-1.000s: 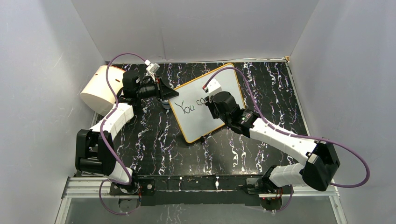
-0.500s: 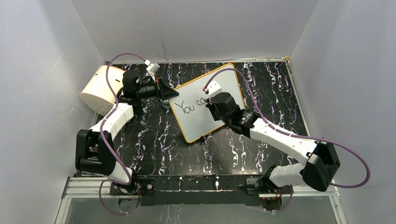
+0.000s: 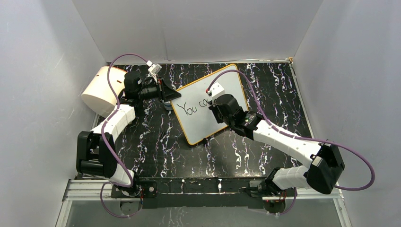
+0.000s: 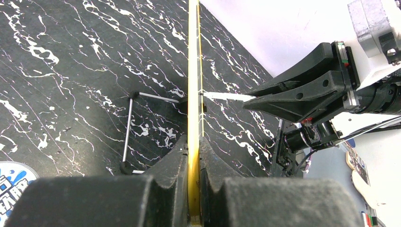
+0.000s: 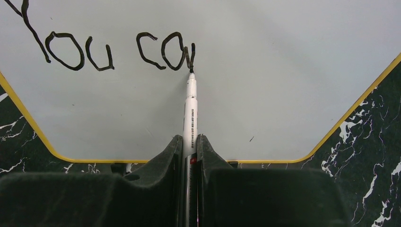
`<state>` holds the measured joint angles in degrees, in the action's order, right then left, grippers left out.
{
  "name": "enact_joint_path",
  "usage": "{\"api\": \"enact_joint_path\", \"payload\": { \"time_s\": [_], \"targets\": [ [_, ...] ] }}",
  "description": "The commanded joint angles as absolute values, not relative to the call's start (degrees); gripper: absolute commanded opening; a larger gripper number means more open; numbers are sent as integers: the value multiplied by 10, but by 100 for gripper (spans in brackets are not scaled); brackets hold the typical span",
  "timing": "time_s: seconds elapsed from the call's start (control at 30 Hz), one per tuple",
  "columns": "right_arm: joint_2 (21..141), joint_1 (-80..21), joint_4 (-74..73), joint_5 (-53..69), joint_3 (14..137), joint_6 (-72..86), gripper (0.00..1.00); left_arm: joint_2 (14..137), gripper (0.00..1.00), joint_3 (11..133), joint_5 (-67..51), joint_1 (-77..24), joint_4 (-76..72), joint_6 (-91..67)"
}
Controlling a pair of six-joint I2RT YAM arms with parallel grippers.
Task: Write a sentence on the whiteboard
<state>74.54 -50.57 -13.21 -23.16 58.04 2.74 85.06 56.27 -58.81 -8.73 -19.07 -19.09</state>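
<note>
The whiteboard (image 3: 201, 124), white with an orange-yellow rim, stands tilted on the black marbled table. My left gripper (image 3: 166, 94) is shut on its left edge; the left wrist view shows the yellow rim (image 4: 193, 71) pinched between my left gripper's (image 4: 194, 142) jaws. My right gripper (image 5: 190, 139) is shut on a white marker (image 5: 190, 109). The marker's black tip touches the board at the end of the sentence (image 5: 118, 49), which reads "You ca" plus a part-drawn stroke. From above, the right gripper (image 3: 213, 104) covers the lettering's (image 3: 193, 108) end.
A big cream cylinder (image 3: 100, 90) lies at the back left beside the left arm. The board's thin wire leg with black feet (image 4: 130, 127) rests on the table behind it. Grey walls close in the table on three sides.
The right gripper and marker have edged slightly rightward along the first line, adding to the letter after "co". The left arm and board have stayed still.
</note>
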Motion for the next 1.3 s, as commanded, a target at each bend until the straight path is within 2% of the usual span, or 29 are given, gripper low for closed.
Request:
{"api": "enact_joint_path", "payload": {
  "time_s": [0.0,1.27],
  "targets": [
    [729,-501,-106,-231,572,30,0,871,0,551,-611,-113,-132,-159],
    [734,-496,-59,-226,609,6,0,872,0,552,-611,-116,-128,-158]
  ]
}}
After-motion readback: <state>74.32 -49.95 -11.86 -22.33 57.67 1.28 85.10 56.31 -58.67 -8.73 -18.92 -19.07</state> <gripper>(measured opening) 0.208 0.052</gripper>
